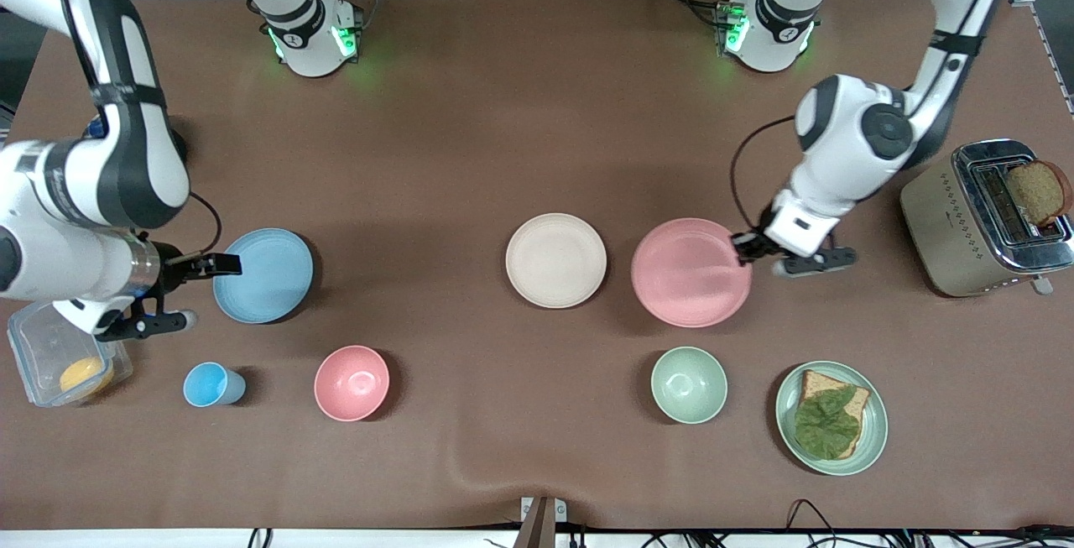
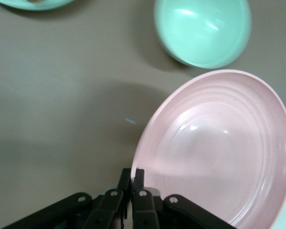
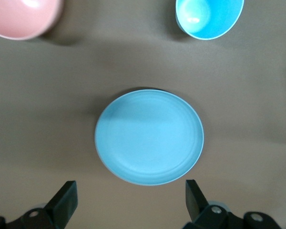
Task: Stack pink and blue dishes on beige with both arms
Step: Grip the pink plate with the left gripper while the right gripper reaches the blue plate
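The pink plate [image 1: 690, 272] is pinched at its rim by the left gripper [image 1: 747, 247], fingers clamped tight on the edge toward the left arm's end, and the plate looks tipped up in the left wrist view. The beige plate [image 1: 555, 260] sits flat just beside it, toward the right arm's end. The blue plate [image 1: 263, 274] lies on the table just off the right gripper [image 1: 205, 292], whose fingers are spread wide, gripping nothing. A green bowl [image 1: 689, 384] sits nearer the camera than the pink plate.
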You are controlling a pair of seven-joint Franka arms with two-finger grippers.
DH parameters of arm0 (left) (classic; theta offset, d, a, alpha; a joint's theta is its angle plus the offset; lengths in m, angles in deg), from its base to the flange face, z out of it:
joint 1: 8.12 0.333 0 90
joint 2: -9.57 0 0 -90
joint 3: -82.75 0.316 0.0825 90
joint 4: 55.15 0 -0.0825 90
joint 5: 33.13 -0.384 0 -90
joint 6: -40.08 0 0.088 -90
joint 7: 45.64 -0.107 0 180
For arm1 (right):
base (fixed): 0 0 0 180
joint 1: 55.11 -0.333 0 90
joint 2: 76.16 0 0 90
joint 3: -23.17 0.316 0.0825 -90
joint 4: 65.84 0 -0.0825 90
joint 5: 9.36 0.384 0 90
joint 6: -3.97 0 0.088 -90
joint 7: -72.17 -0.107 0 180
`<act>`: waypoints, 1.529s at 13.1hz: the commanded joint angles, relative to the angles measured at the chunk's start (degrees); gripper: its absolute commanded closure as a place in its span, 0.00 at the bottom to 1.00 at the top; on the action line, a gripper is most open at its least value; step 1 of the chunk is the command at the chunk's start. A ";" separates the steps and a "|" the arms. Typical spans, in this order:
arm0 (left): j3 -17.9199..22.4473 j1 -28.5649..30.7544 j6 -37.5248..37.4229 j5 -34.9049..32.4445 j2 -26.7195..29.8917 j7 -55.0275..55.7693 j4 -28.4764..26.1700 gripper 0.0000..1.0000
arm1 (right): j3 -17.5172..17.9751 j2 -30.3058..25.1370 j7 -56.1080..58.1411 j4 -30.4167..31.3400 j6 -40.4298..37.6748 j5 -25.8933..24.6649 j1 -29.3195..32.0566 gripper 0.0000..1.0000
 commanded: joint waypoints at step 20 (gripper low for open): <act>2.06 -18.93 0.44 -16.78 -24.43 27.94 17.78 1.00 | 0.79 8.65 8.64 2.63 8.47 -0.57 4.65 0.00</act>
